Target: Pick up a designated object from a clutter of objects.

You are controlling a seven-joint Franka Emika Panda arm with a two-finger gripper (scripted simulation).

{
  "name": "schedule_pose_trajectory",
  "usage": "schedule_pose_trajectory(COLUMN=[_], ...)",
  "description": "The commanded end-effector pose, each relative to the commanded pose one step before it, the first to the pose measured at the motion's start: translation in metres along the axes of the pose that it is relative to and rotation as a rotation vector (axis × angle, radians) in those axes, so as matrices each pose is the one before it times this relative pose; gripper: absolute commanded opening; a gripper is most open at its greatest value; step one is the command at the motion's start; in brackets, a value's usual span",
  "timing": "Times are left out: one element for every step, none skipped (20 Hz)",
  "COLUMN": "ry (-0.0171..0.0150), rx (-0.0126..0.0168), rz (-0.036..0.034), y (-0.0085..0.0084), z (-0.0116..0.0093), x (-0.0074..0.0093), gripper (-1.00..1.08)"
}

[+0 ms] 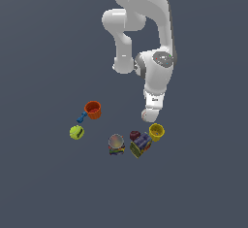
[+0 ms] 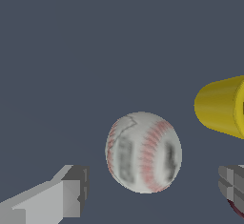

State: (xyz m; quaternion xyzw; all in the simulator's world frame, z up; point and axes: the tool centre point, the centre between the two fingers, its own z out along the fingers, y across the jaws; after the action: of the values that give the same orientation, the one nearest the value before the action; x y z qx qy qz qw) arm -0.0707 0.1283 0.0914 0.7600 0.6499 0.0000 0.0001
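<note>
Jaws spread wide, straddling the white ball point(image 2: 143, 152) without touching it (fingers point(image 2: 62, 197) low on either flank). Yellow cup point(image 2: 221, 106) just beside the ball at about two o'clock, dark red lump point(image 1: 134, 135) near. Approach step, seemingly: next, a little more descent, then closing squarely across the ball, clear of the cup.

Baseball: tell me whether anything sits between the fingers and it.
Nothing visible does. In the wrist view the baseball lies in the open gap between the fingers, bare floor around it; the yellow cup stands off beside it, apart.
</note>
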Motion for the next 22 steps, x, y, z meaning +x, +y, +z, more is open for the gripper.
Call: schedule_pose_trajectory(ry=[0.00009, 0.0, 0.00022, 0.00012, 0.00006, 0.0, -0.00006, 0.0, -0.00016, 0.0, 0.0, 0.0, 0.0, 0.0, 0.0, 0.0, 0.0, 0.0, 0.0, 0.0, 0.0, 0.0], rx=[0.00081, 0.0, 0.00003, 0.0, -0.00004, 0.0, -0.00009, 0.0, -0.00014, 0.0, 0.0, 0.0, 0.0, 0.0, 0.0, 0.0, 0.0, 0.0, 0.0, 0.0, 0.0, 0.0], rz=[-0.00131, 0.0, -0.00095, -0.00068, -0.00069, 0.0, -0.00068, 0.0, -0.00066, 0.0, 0.0, 0.0, 0.0, 0.0, 0.0, 0.0, 0.0, 0.0, 0.0, 0.0, 0.0, 0.0], y=[-0.00069, -0.00006, -0.00023, -0.00015, -0.00011, 0.00005, -0.00007, 0.00008, -0.00006, 0.00007, 0.00005, 0.00003, 0.00001, 0.0, 0.0, 0.0, 0.0, 0.0, 0.0, 0.0, 0.0, 0.0], z=[0.00781, 0.00428, 0.00477, 0.00514, 0.00468, 0.00412, 0.00351, 0.00298, 0.0024, 0.00188, 0.00134, 0.0008, 0.00027, 0.0, 0.0, 0.0, 0.0, 0.0, 0.0, 0.0, 0.0, 0.0], x=[0.00006, -0.00021, 0.00018, 0.00005, 0.00008, -0.0002, 0.00014, -0.00015, 0.00018, -0.0001, -0.00007, -0.00004, -0.00001, 0.0, 0.0, 0.0, 0.0, 0.0, 0.0, 0.0, 0.0, 0.0], gripper=[1.0, 1.0, 1.0, 1.0, 1.0, 1.0, 1.0, 1.0, 1.0, 1.0, 1.0, 1.0, 1.0, -1.0, -1.0, -1.0, -1.0, -1.0, -1.0, -1.0, -1.0, -1.0])
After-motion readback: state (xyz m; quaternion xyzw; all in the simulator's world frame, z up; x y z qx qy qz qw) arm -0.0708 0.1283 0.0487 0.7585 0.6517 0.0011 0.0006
